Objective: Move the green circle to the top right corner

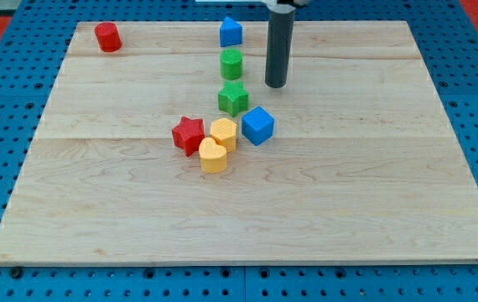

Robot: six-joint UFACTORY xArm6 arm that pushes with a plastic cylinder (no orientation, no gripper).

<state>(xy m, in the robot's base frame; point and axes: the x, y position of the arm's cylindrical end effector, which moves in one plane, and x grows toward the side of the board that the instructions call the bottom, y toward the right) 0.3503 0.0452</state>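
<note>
Looking from the view's bottom upward, I meet the yellow heart [213,156] first, touching the yellow hexagon [224,132], with the red star [189,134] just beside them on the view's left and the blue cube [257,125] on the view's right. Above sits the green star [233,97], then the green circle [231,64], an upright round block with no long axis or facing I can make out. My tip [276,85] stands just beside it on the view's right, apart from it; the rod has no jaws and holds nothing. Farther up are the blue triangular block [231,32] and, at the wooden board's [373,201] top left, the red cylinder [107,37].
</note>
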